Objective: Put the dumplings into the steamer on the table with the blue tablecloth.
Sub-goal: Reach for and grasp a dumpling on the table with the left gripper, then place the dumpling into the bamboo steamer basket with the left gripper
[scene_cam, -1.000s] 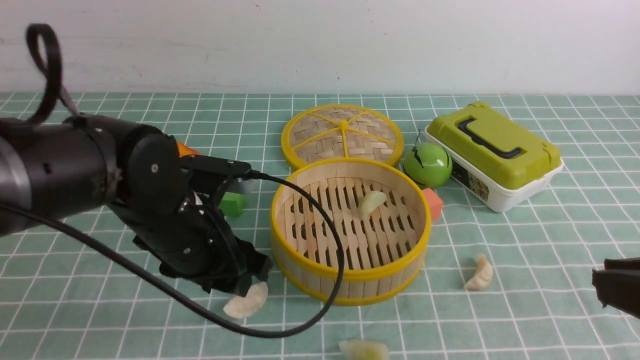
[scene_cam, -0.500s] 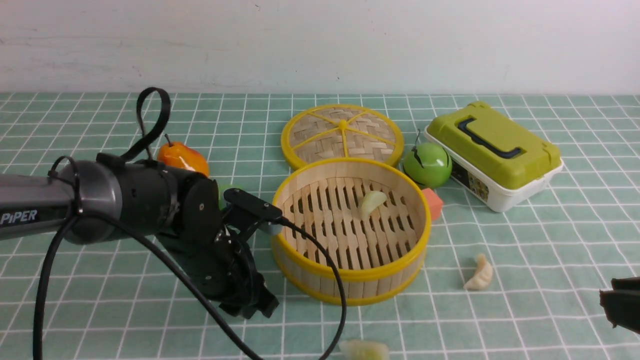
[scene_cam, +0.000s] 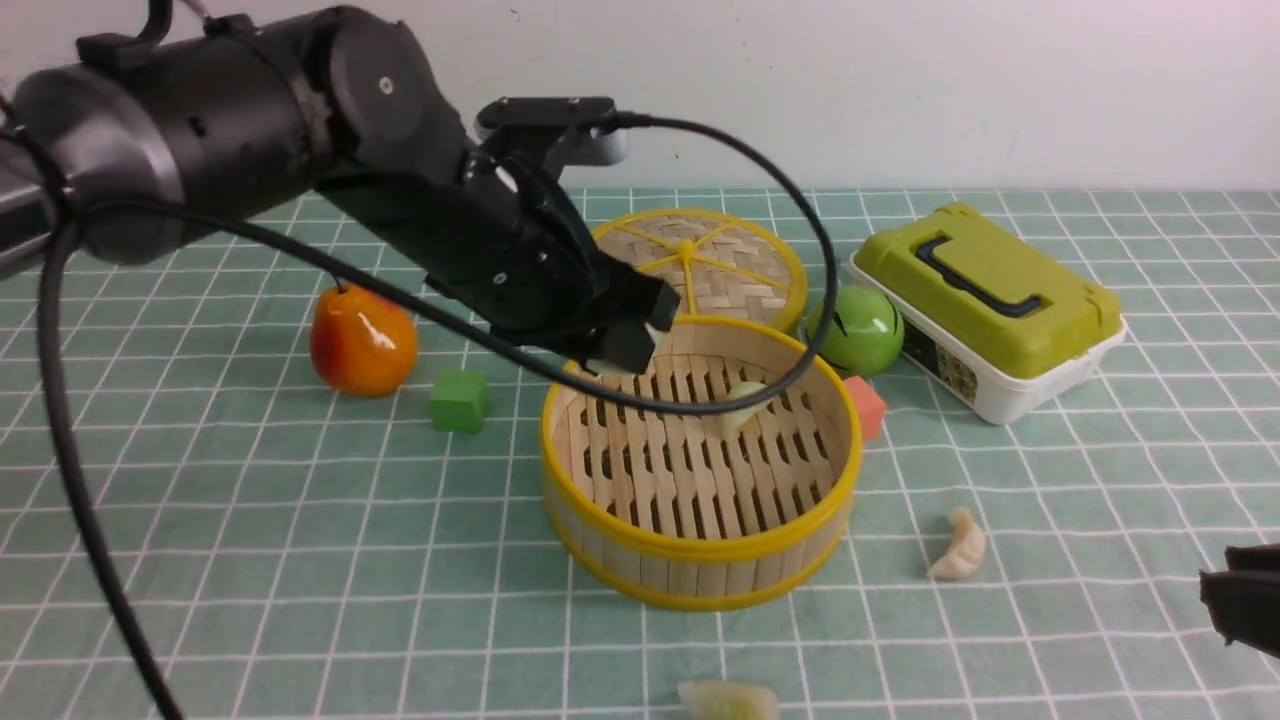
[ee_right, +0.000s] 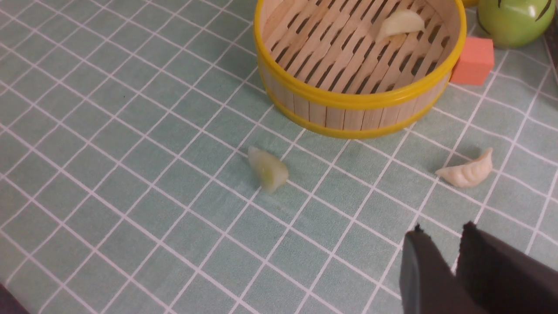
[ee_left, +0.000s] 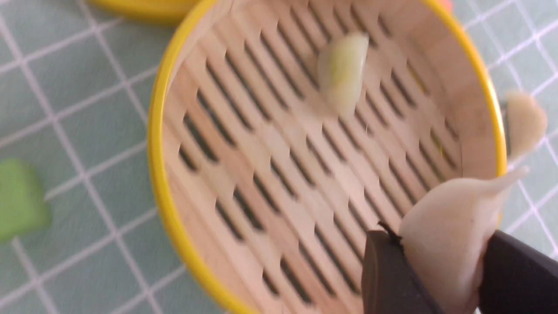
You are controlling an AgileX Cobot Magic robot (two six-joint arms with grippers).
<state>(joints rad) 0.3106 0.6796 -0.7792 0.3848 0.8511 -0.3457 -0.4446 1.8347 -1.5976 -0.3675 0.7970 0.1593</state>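
— Firstly, position of the load?

— Carried dumpling (ee_left: pixel 449 244) pinched in the left gripper (ee_left: pixel 441 266), jaws about half open around it, raised above the steamer (scene_cam: pixel 700 590). Seen from the front over the 11 o'clock rim; exact drop point not determinable. Basket dumpling (scene_cam: pixel 745 405) already on the slats, toward 1 o'clock. Two more on the blue tablecloth (scene_cam: pixel 250 560): near dumpling (scene_cam: pixel 960 548) at 4 o'clock of the steamer, edge dumpling (scene_cam: pixel 728 700) at 6 o'clock, cut by the frame's lower edge.

— Recommendation for the release?

— Judged best: carry in toward the centre, well inside the rim; lower close to the slats; open only then. Keep off the basket dumpling.

— Surroundings and obstructions?

— Right gripper (ee_right: pixel 440 237) at 4 o'clock, well apart, jaws slightly parted, empty. Lid (scene_cam: pixel 720 270) at 12 o'clock, just behind the steamer. Green ball (scene_cam: pixel 855 330) at 2 o'clock, green box (scene_cam: pixel 985 300) beyond it. Pink cube (scene_cam: pixel 868 405) at 3 o'clock, just beside the wall. Green cube (scene_cam: pixel 460 400) at 9 o'clock, orange fruit (scene_cam: pixel 362 340) at 10 o'clock, both apart. Black cable (scene_cam: pixel 800 250) slung across the opening: possible snag, to be watched during descent.
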